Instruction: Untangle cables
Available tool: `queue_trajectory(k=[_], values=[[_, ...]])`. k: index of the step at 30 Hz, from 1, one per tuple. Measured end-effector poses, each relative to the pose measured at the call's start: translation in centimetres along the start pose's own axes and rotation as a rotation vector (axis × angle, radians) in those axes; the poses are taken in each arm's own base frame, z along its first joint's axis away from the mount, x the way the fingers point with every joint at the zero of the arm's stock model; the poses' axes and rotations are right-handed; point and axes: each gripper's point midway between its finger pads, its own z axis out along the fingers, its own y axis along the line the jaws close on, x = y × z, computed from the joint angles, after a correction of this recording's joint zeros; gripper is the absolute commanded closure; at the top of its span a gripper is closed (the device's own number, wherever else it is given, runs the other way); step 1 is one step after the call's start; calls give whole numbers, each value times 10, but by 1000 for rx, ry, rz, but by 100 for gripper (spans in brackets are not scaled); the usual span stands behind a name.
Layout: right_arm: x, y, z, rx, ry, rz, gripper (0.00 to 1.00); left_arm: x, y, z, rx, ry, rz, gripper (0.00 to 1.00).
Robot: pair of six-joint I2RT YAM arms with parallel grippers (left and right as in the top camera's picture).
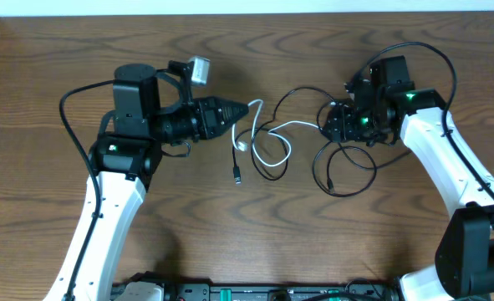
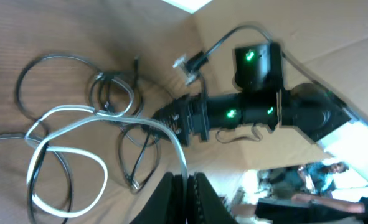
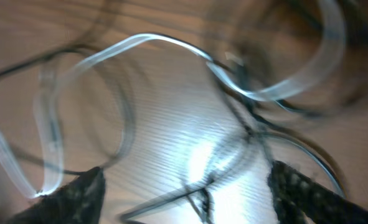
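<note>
White cable loops lie just ahead of the left tool, one strand running between its fingers. The black cable coils beneath the right tool. The bench is dark wood-grain. The left tool is pinched onto the white cable, while the right tool gapes wide, gripping nothing.

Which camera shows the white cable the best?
The overhead view. There most of the white cable shows, with its loops seen flat from above. The left wrist view shows its loops clearly too, but from a low slant. The right wrist view shows only blurry stretches of it.
</note>
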Motion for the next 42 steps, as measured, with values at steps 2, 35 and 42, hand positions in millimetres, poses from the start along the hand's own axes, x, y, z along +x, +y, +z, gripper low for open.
queue_trajectory(k=[2,35,42], values=[[-4,30,2,-117,-17,-66,21,26,17,9,-123,69,-28,92],[55,40,68,116,154,-149,99,36,90,-6,-650,42,80,57],[-72,37,-94,352,-282,-174,99,32,102,-16,-739,17,90,32]])
